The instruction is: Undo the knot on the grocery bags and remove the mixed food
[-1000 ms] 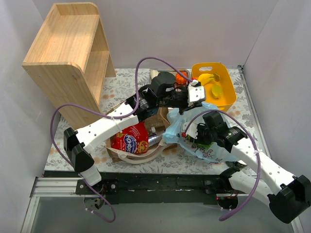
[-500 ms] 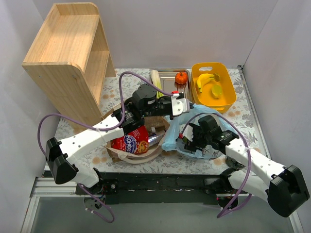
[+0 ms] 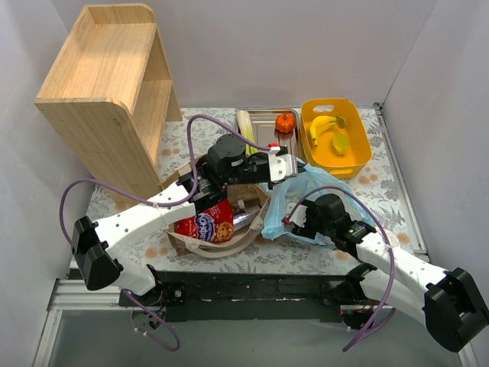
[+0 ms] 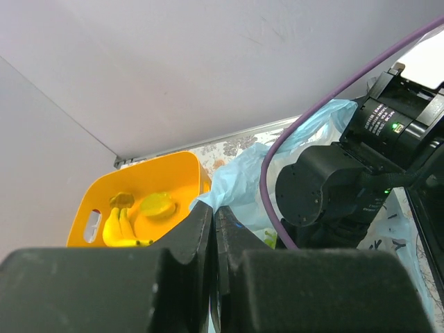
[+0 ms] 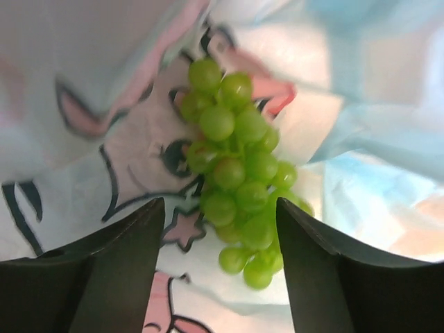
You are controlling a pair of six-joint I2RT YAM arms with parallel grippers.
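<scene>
The left gripper is clenched on a fold of the light-blue bag and holds this film up. I cannot tell if the pinched fold is the knot itself. The right gripper is released. Its jaws stand apart inside the mouth of the bag, and a bunch of green grapes lies on the printed film between and just beyond them.

The biggest risk, I think, concerns the brown paper carrier. It lies just beside the blue bag, under the left arm, with the red crisp packet in it. If this arm pulls sideways, it may push the carrier and tip it over.

Next is the blue bag. The film is thin and only one gripper lifts it. A hard pull could tear it. It could also slip from the pinch, and then the mouth would fall shut over the right gripper.

The smallest thing is the grapes. They are soft and sit on slack film. If the jaws close too low, they will catch film together with the fruit, and the bag will come along. If they close too strongly, berries may be crushed or drop from the stem.
</scene>
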